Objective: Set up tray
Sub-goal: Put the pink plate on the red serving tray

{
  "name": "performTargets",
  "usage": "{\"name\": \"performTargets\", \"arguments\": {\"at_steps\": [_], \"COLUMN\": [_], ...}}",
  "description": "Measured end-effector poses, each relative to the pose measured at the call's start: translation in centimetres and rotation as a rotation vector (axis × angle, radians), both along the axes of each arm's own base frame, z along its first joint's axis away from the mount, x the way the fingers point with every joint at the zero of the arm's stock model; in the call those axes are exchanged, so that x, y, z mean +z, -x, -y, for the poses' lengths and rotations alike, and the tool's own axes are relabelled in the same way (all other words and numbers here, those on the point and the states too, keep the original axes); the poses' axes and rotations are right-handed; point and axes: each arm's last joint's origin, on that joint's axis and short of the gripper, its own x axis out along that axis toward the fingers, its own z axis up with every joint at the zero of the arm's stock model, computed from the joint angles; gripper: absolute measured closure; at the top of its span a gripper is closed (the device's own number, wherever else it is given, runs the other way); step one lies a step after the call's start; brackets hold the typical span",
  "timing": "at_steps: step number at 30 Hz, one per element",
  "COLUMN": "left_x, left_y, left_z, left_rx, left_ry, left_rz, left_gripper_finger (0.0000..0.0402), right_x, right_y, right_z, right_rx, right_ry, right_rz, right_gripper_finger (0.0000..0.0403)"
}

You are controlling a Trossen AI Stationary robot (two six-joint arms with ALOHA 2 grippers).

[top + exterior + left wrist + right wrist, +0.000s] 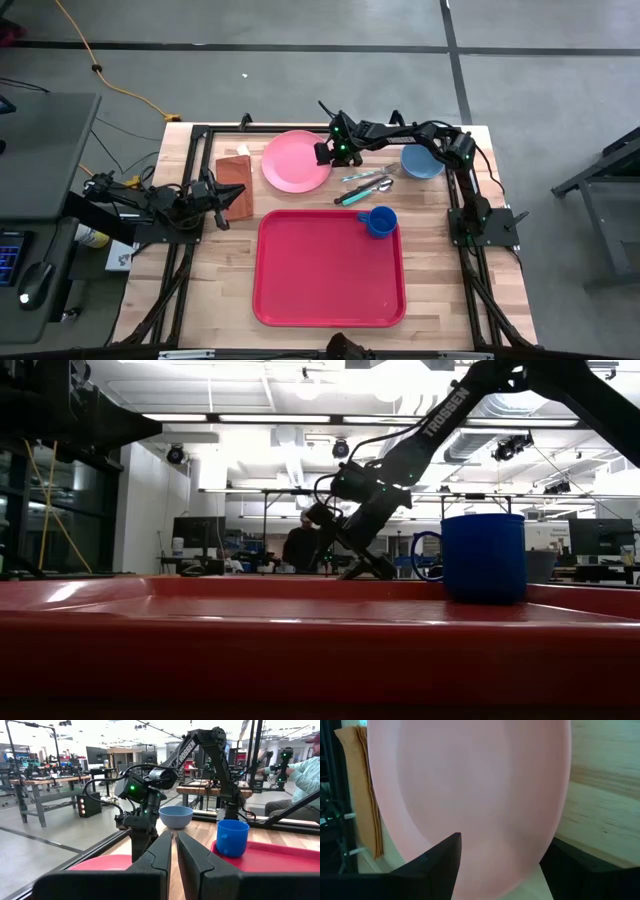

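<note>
Red tray (330, 268) fills the near half of the worktop (440, 260), lying flat, with a blue mug (380, 221) standing upright in its far right corner, handle toward the left side. Just beyond that corner lie some utensils (365, 186) — one with a green handle — directly beside the right tool (324, 153). That tool reaches over the right edge of the pink plate (296, 160), its fingers (437, 862) spread wide apart, one to either side of the plate's rim, clamped on nothing. A blue bowl (422, 162) sits behind the right tool, under the arm's forearm, well apart from the plate. The left tool (222, 196) waits at the worktop's left side, fingers nearly together and empty, hovering over a brown napkin (234, 186) that lies beside the plate. Across the room, past the worktop, a person (300, 782) sits at another bench.
</note>
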Motion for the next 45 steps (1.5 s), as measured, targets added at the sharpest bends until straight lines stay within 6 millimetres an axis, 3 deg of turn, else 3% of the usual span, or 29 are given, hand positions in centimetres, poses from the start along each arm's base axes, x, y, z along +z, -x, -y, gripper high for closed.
{"name": "performTargets", "arguments": {"at_steps": [24,36,45], "left_x": [0.0,0.0,0.0], "left_y": [0.0,0.0,0.0], "left_z": [0.0,0.0,0.0], "left_rx": [0.0,0.0,0.0], "left_ry": [0.0,0.0,0.003], "left_rz": [0.0,0.0,0.003], "left_gripper_finger": [0.0341,0.0341,0.0341], "right_x": [-0.3,0.3,3.9], "right_y": [0.3,0.1,1.2], "right_z": [-0.1,0.0,1.1], "right_rx": [0.024,0.056,0.021], "right_ry": [0.019,0.046,0.151], "right_rz": [-0.038,0.01,0.063], "right_gripper_finger": [0.0394,0.0402,0.0402]}}
